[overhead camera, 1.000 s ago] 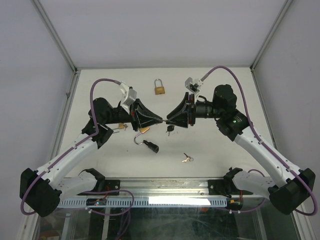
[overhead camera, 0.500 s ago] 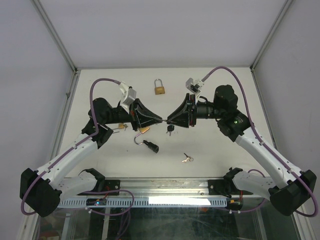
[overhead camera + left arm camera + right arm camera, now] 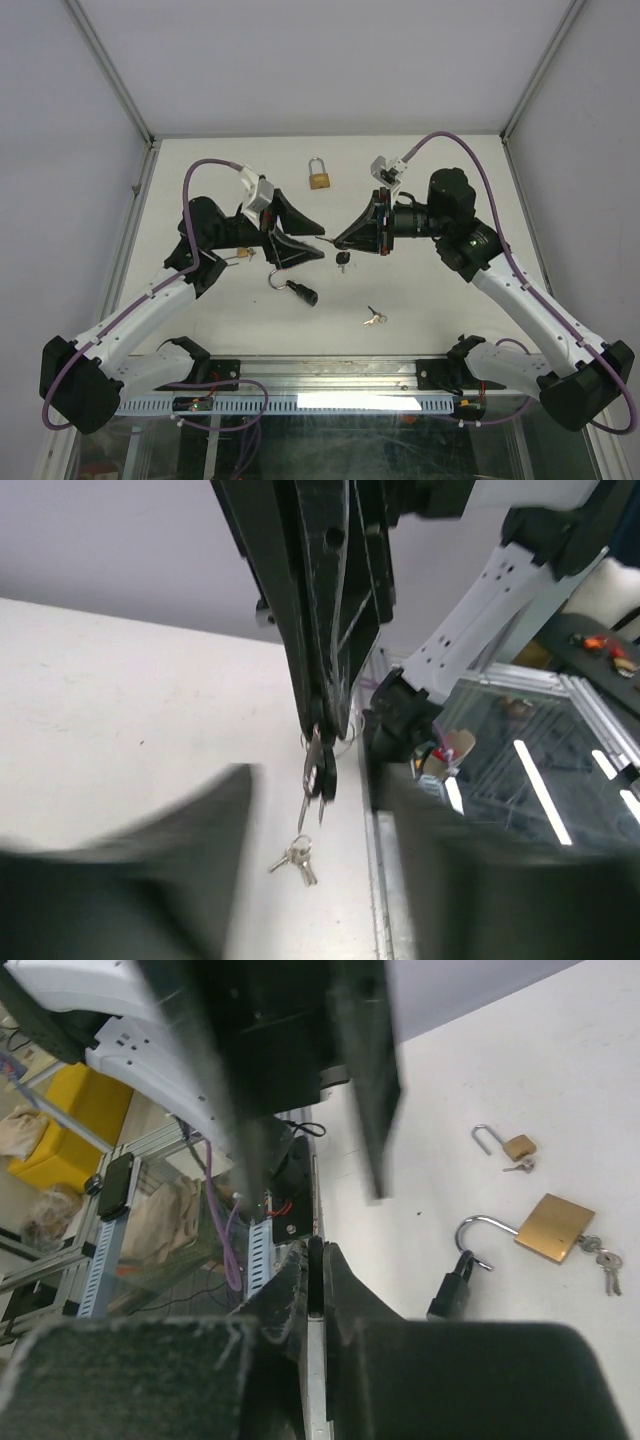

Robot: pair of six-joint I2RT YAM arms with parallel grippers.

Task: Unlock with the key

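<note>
My right gripper (image 3: 337,243) is shut on a black-headed key (image 3: 343,262), which hangs below its tips above the table's middle. In the left wrist view that key (image 3: 319,776) dangles from the right fingertips. My left gripper (image 3: 320,241) faces it with its fingers spread and nothing between them. In the right wrist view a thin part of the key sits pinched between the fingers (image 3: 350,1290). A black padlock (image 3: 301,292) lies below, shackle open. A brass padlock (image 3: 553,1225) with an open shackle lies beside it.
A closed brass padlock (image 3: 319,178) stands at the back. A small brass padlock (image 3: 240,253) lies under the left arm. A loose bunch of silver keys (image 3: 374,318) lies near the front edge, also seen as the silver keys (image 3: 295,858) from the left wrist.
The left gripper has opened and let go of the key. The right gripper has shut on it, and the key now hangs from the right fingers.
</note>
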